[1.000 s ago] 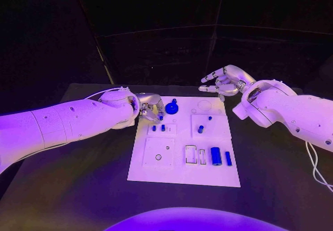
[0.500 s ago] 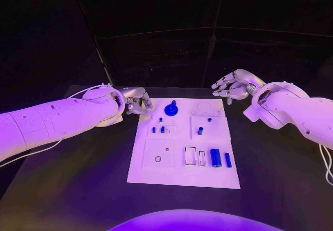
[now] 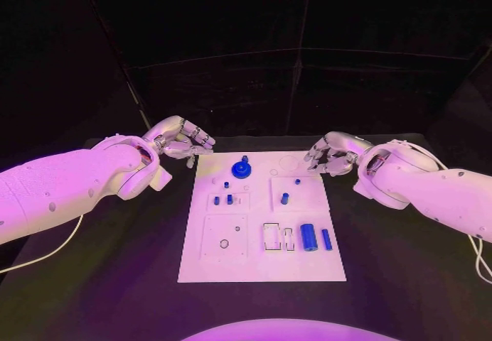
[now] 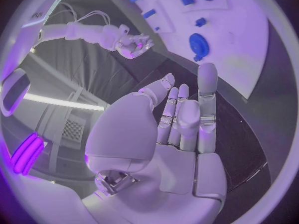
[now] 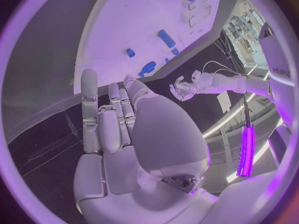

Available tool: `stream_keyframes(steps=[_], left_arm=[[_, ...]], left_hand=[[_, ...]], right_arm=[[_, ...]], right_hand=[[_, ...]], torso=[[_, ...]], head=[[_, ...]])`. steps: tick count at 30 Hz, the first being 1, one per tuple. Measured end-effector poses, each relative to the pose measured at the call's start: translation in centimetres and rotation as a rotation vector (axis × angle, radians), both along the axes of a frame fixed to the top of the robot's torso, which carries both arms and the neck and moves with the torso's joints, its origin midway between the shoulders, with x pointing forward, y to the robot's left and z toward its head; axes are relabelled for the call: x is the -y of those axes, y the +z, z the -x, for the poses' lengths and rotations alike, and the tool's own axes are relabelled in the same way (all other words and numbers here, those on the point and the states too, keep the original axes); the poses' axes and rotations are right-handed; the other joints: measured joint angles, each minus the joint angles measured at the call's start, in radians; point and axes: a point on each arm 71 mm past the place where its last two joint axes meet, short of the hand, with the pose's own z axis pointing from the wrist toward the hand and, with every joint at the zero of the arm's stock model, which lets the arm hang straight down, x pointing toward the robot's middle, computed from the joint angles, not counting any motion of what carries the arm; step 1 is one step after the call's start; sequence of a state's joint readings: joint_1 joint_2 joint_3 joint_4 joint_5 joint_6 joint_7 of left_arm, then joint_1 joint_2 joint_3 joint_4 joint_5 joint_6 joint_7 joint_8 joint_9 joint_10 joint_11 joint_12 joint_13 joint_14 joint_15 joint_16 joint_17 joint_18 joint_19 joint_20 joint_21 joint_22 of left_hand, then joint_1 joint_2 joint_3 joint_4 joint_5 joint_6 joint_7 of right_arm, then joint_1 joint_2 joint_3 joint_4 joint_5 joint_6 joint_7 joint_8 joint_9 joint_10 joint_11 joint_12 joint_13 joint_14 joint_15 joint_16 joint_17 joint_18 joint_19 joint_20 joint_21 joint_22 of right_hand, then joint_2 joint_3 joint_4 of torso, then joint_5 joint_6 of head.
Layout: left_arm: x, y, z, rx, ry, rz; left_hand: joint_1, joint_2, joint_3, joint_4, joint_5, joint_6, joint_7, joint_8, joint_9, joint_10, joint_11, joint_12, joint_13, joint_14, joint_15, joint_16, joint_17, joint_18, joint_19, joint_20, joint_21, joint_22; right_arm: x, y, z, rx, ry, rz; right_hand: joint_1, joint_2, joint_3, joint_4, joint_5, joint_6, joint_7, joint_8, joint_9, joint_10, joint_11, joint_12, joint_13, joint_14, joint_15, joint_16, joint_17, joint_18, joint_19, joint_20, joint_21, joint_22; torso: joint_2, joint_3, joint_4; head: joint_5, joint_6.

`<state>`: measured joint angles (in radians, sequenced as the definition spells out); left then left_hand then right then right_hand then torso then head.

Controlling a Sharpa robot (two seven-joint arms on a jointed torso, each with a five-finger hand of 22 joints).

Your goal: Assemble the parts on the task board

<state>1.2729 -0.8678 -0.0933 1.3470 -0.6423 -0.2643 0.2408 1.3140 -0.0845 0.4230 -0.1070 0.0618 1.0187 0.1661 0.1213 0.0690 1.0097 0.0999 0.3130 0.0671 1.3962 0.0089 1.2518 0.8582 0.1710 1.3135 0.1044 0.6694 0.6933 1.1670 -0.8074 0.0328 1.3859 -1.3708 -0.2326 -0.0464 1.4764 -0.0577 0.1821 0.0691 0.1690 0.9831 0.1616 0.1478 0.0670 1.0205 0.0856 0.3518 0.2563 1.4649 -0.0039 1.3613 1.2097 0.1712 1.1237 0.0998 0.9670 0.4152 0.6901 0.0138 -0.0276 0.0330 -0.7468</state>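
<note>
The left hand (image 3: 180, 139) is above the black table (image 3: 102, 270), just beside the far left corner of the board (image 3: 257, 266). It holds nothing; its fingers (image 4: 207, 92) are loosely apart and partly bent.

The board lies flat in the middle of the table. Near its far edge stands a round blue part (image 3: 242, 168) with a small knob on top. Nearer, on the left side of the board, there are small blue pegs (image 3: 222, 199), and beside them, to the right, another small peg (image 3: 286, 199). In the near right area a blue cylinder (image 3: 306, 232) lies next to a thinner blue bar (image 3: 326, 239); both lie flat on the board.

The right hand (image 3: 330, 153) is just beside the far right corner of the board. It also holds nothing, and its fingers (image 5: 89, 104) are curled inward.
</note>
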Motion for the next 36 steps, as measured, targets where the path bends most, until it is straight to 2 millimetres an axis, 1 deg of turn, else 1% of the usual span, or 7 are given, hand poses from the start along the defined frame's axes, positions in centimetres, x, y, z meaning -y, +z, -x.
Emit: stream_keyframes(steps=[3,8,10,13,18,21,36], left_arm=[[0.6,0.2,0.4,-0.022,-0.004,0.133],[1.3,0.5,1.0,-0.058,-0.012,0.312],[1.5,0.5,1.2,-0.067,-0.016,0.355],[1.6,0.6,1.3,-0.077,-0.019,0.402],[1.4,0.6,1.4,-0.082,-0.016,0.442],[1.4,0.6,1.4,-0.082,-0.015,0.456],[1.2,0.7,1.4,-0.084,-0.016,0.484]], left_hand=[[-0.001,0.001,0.001,0.001,0.000,0.000,0.000,0.000,0.000,0.000,0.000,0.000,0.000,-0.022,0.002,-0.025,-0.046,0.000,-0.015,0.002,-0.021,-0.014],[-0.001,0.001,0.001,0.001,0.000,0.000,0.000,0.000,0.000,0.000,0.000,0.000,0.000,-0.056,0.005,-0.064,-0.120,0.000,-0.031,0.006,-0.036,-0.022],[-0.006,0.003,0.001,0.001,0.000,0.000,0.000,0.000,-0.001,0.000,0.000,0.000,0.000,-0.062,0.004,-0.068,-0.128,0.000,-0.036,0.003,-0.038,-0.023],[-0.026,-0.008,-0.012,0.014,0.000,0.000,0.000,0.000,-0.001,0.000,0.000,0.000,0.000,-0.065,0.007,-0.071,-0.138,0.000,-0.039,0.007,-0.045,-0.027],[-0.030,-0.013,-0.017,0.019,0.000,0.000,0.000,0.000,-0.001,0.000,0.000,0.005,0.000,-0.072,0.007,-0.075,-0.145,0.000,-0.039,0.007,-0.046,-0.029],[-0.030,-0.013,-0.017,0.019,0.000,0.000,0.000,0.000,-0.001,0.000,0.000,0.005,0.000,-0.072,0.007,-0.075,-0.145,0.000,-0.039,0.007,-0.046,-0.029],[-0.030,-0.013,-0.024,0.021,0.000,-0.003,0.002,0.000,-0.001,-0.003,0.003,0.005,0.000,-0.072,0.007,-0.075,-0.151,-0.001,-0.039,0.007,-0.050,-0.031]], right_arm=[[-1.0,-0.2,0.4,0.029,0.034,0.056],[-2.6,-0.7,1.1,0.068,0.080,0.136],[-3.0,-0.8,1.3,0.078,0.092,0.157],[-3.4,-1.0,1.5,0.087,0.102,0.184],[-3.9,-1.2,1.6,0.091,0.110,0.214],[-4.2,-1.3,1.7,0.087,0.113,0.229],[-4.5,-2.0,1.5,0.048,0.111,0.285]], right_hand=[[-0.008,-0.008,0.003,-0.001,-0.006,0.002,0.003,-0.005,0.000,0.000,0.000,-0.016,-0.020,0.000,0.000,0.000,0.002,0.000,0.000,0.000,0.000,0.000],[-0.019,-0.029,0.014,0.002,-0.015,0.002,0.003,-0.019,-0.001,-0.017,0.016,-0.044,-0.052,0.000,0.008,0.000,0.002,0.000,0.003,0.003,0.000,-0.001],[-0.021,-0.032,0.019,0.002,-0.015,-0.010,0.013,-0.033,-0.003,-0.028,0.020,-0.055,-0.067,0.004,0.011,-0.005,-0.002,0.000,0.004,0.004,0.000,-0.002],[-0.026,-0.037,0.025,-0.002,-0.015,-0.029,0.018,-0.050,-0.003,-0.031,0.023,-0.065,-0.086,0.000,0.015,-0.009,-0.012,0.000,0.010,0.009,0.000,-0.002],[-0.026,-0.037,0.031,-0.003,-0.018,-0.029,0.017,-0.050,-0.003,-0.035,0.027,-0.070,-0.100,0.004,0.018,-0.009,-0.012,0.000,0.013,0.013,0.000,-0.002],[-0.026,-0.037,0.043,-0.008,-0.018,-0.018,0.023,-0.050,0.000,-0.035,0.027,-0.070,-0.110,0.004,0.018,-0.009,-0.010,0.000,0.013,0.013,0.000,-0.002],[-0.019,-0.030,0.129,-0.027,-0.027,0.039,0.006,-0.050,0.001,0.040,0.011,-0.085,-0.157,0.004,0.018,-0.001,0.001,0.000,0.013,0.013,0.012,0.004]], torso=[[0.000,0.0000,0.0005],[0.000,0.0006,0.0005],[0.000,0.0006,0.0005],[0.000,0.0008,0.0009],[0.001,0.0012,0.0011],[0.001,0.0012,0.0011],[0.001,0.0007,0.0012]], head=[[-0.011,0.002],[-0.024,0.003],[-0.029,0.003],[-0.031,0.002],[-0.030,-0.002],[-0.033,-0.006],[-0.039,-0.016]])
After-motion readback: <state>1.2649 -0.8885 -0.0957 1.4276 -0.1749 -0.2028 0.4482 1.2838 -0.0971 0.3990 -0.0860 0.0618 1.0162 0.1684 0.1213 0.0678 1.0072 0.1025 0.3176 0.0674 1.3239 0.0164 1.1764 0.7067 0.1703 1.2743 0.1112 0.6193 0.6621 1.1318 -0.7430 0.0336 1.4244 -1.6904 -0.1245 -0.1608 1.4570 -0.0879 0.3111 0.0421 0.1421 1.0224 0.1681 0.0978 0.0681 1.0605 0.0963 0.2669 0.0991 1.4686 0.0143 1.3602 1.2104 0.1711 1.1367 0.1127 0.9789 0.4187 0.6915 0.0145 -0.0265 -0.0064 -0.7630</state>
